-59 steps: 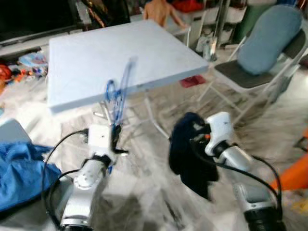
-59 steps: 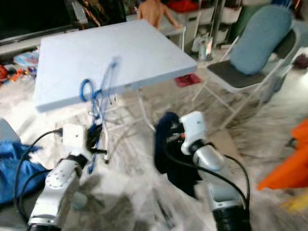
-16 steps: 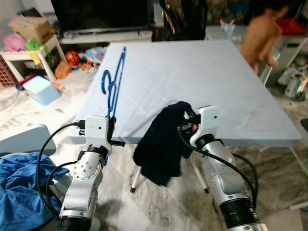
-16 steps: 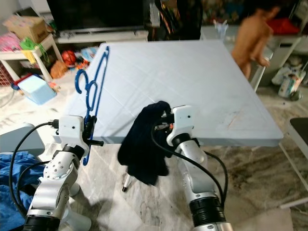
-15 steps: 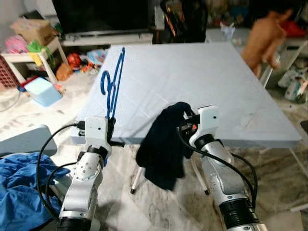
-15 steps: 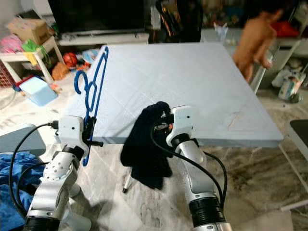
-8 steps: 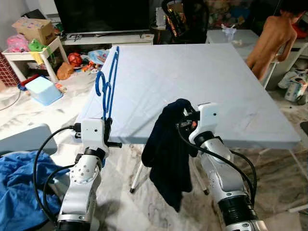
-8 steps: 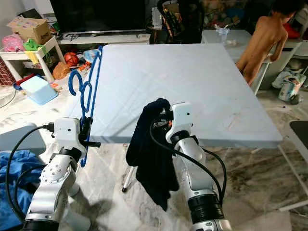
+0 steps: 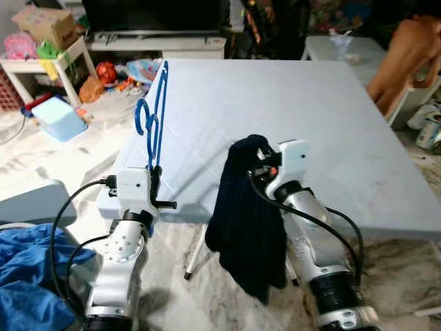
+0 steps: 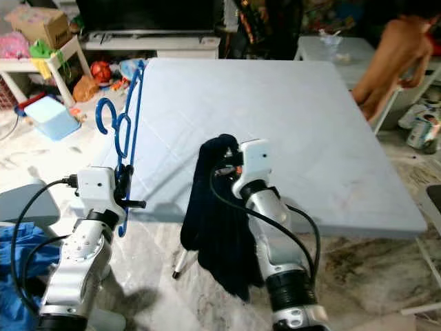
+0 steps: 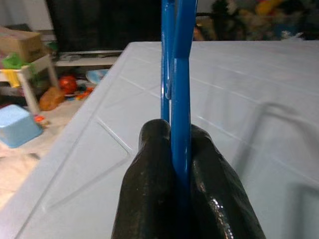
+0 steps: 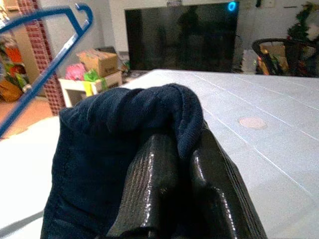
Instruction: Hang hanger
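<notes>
A blue plastic hanger stands upright over the left edge of the pale blue table, pinched low down by my left gripper, which is shut on it. My right gripper is shut on a dark navy garment. The cloth hangs down from the fingers in front of the table's near edge. The hanger's hook shows in the right wrist view, off to the garment's side and apart from it.
A person stands at the table's far right corner. A blue cloth heap lies on a chair at my left. Toys, a light blue box and a low white shelf sit at the far left, a dark TV behind.
The camera has come closer to the table and tipped down. The garment hangs longer and straighter than a second ago. Both grips are unchanged.
</notes>
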Motion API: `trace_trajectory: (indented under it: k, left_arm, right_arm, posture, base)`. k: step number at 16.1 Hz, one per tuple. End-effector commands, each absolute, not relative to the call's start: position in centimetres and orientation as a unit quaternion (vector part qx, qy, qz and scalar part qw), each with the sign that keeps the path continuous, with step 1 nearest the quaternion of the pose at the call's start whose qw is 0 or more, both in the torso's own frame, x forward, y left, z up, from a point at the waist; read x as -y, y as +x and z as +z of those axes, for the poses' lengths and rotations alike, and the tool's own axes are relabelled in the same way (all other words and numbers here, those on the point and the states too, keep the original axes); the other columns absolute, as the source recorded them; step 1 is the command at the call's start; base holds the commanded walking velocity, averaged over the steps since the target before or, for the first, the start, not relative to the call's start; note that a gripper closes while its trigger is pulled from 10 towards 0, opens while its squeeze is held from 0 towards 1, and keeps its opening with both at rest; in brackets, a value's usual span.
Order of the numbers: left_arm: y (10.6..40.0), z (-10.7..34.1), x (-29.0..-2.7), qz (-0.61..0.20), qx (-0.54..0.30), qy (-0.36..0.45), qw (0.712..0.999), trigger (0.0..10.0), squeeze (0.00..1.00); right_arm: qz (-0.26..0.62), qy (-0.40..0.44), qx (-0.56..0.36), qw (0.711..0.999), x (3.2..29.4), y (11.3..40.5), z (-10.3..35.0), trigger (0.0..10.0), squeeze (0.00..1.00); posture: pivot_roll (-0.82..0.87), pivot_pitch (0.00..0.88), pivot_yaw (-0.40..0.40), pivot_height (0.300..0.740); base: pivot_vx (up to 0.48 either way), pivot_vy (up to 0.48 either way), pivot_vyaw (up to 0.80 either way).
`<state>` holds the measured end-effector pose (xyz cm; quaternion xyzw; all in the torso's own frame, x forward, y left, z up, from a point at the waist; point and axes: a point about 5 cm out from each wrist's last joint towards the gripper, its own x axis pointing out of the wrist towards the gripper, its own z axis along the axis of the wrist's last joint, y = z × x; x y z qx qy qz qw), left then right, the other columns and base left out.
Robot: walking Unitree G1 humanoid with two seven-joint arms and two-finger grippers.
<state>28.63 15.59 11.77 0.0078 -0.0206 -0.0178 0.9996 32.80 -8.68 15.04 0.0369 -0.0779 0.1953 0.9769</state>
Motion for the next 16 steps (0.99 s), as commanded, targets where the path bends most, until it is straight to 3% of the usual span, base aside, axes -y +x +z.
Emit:
trace_trajectory:
  k: [1,6,12,16]
  left_arm:
    - [28.8,12.4,-15.0,-0.023,0.035,0.001,0.999,10.0,0.00]
    - [28.8,12.3,-14.9,-0.021,0.034,-0.001,0.999,10.0,0.00]
    - [28.6,12.1,-15.5,0.026,0.025,0.028,0.999,10.0,0.00]
    - [28.6,12.1,-15.2,0.026,0.025,0.026,0.999,10.0,0.00]
  right_arm:
    - [0.191,0.030,0.105,0.975,9.3,33.2,16.3,10.0,0.00]
    - [0.197,0.023,0.112,0.974,9.2,33.4,16.8,10.0,0.00]
    - [0.227,0.019,0.117,0.967,7.9,34.3,17.5,10.0,0.00]
    - [0.209,0.055,0.192,0.957,6.3,39.2,26.5,10.0,0.00]
  posture:
    - [-0.04,0.000,-0.018,0.740]
    - [-0.05,0.000,-0.021,0.740]
    - [-0.04,0.000,-0.036,0.740]
    - [-0.02,0.000,-0.050,0.740]
  base:
    - [0.394,0.000,0.00]
    - [0.396,0.000,0.00]
    - [0.000,0.000,0.00]
    - [0.000,0.000,0.00]
